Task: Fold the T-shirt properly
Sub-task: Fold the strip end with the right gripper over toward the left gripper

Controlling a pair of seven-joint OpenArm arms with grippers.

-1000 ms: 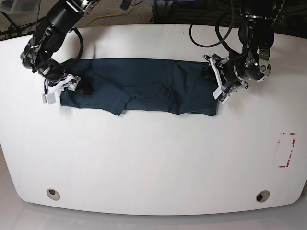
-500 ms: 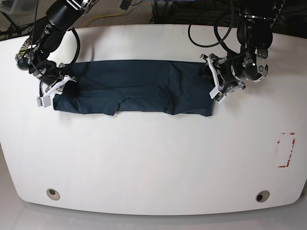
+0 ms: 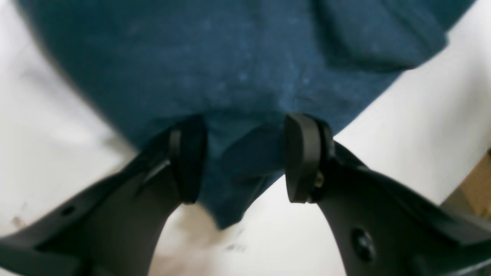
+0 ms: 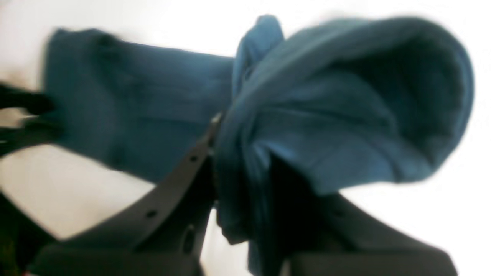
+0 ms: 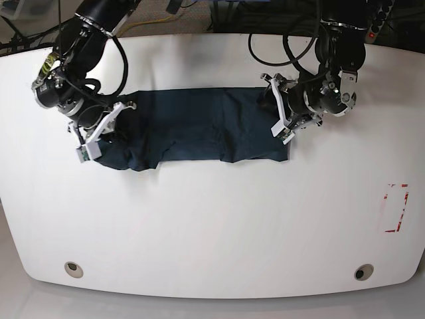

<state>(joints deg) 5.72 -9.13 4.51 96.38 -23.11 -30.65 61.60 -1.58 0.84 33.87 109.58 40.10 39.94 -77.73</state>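
My right claw (image 5: 93,136), at the left of the base view, is clamped on a bunched end of the T-shirt (image 5: 199,126); in its wrist view the cloth balloons up over and past the claw (image 4: 245,184). From there the shirt runs away from that claw as a long dark band across the white desk (image 5: 212,226) to my left claw (image 5: 282,119). That one stands with its jaws apart, the hem lying between the pads (image 3: 303,157) without being pinched, as far as I can judge. The cloth looks light, limp and quick to crumple, so I'd expect it to sag wherever unsupported. I'd take hold at the corners of each short end, through all layers.
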